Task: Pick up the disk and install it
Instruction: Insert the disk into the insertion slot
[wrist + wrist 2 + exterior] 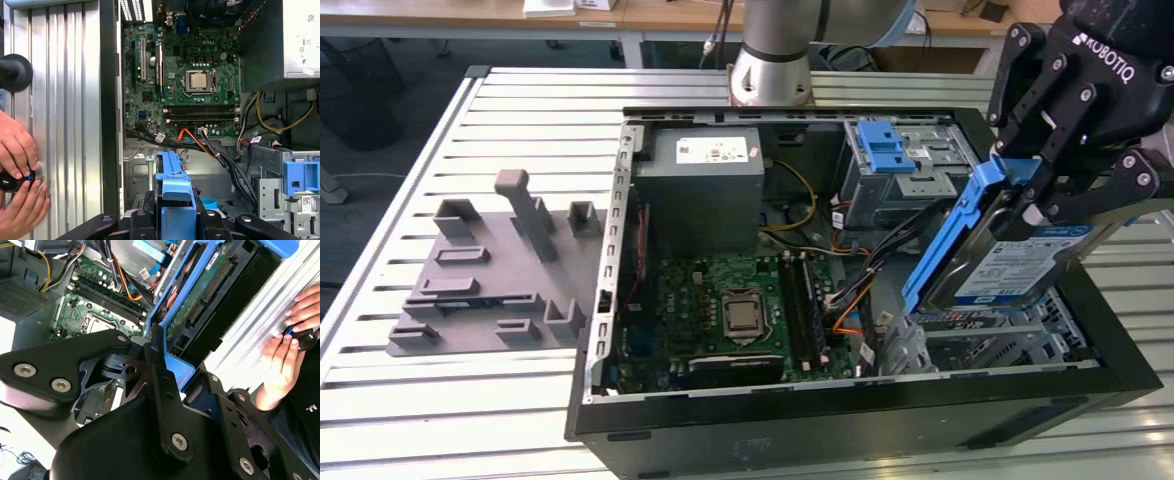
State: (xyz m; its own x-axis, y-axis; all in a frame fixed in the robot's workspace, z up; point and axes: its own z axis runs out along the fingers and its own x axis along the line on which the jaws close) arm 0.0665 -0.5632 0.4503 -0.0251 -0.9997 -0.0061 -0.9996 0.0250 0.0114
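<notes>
The disk [1017, 262] is in my pincer [1037, 196], which is closed on its upper end. One blue rail [958, 235] runs down the edge that faces the exterior view's left, and the blue-and-white label faces the exterior view's camera. The disk hangs tilted, its low end pointing down into the open computer case [854, 425] beneath my pincer. That end is near the metal bay [994, 345] in the case's corner; I cannot tell whether it touches the bay.

In the second wrist view, one black finger [157, 365] lies against the blue rail. Beyond it the disk's underside shows its green board and connector.

Down past my pincer, toward the exterior view's left, the motherboard [734, 300] lies flat on the case floor. Farther on, the grey power supply [707, 185] with its white sticker sits in the far corner. Beside that, almost level with my pincer, is the blue latch [887, 150] on its metal cage. Black and orange cables [881, 250] run between the cage and the motherboard, just beside the held disk.

Well away from my pincer, outside the case, a grey moulded fixture [494, 270] rests on the slatted table [400, 400].

In both wrist views a person's hands [20, 165] rest on the table next to the case, fingers on a small black knob [12, 181].
</notes>
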